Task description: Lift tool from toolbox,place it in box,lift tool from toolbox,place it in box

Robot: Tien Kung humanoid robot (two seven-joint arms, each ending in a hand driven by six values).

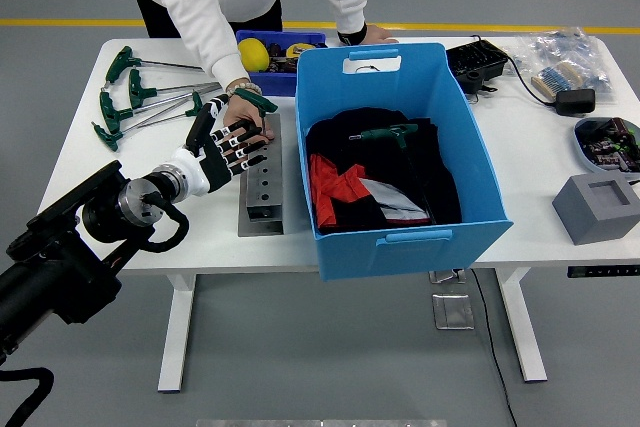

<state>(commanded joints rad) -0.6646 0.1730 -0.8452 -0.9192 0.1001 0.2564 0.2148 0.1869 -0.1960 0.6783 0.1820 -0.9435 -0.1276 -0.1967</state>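
Observation:
My left hand (228, 147) hovers at the left edge of the grey metal tool block (263, 187), fingers spread and holding nothing. A person's hand (252, 122) rests on the block's far end, just beyond my fingertips. A green tool handle (256, 100) shows beside that hand. Several green T-handle tools (130, 99) lie on the table to the far left. The big blue box (400, 247) stands right of the block. Inside it, one green T-handle tool (387, 133) lies on black and red cloth. My right arm is out of view.
A small blue bin (282, 79) with yellow items sits behind the block. The person leans over the far edge, the other hand near the box's back rim. At the right are a black device (477, 62), a plastic bag (565, 59), a bowl (607, 139) and a grey cube (598, 208).

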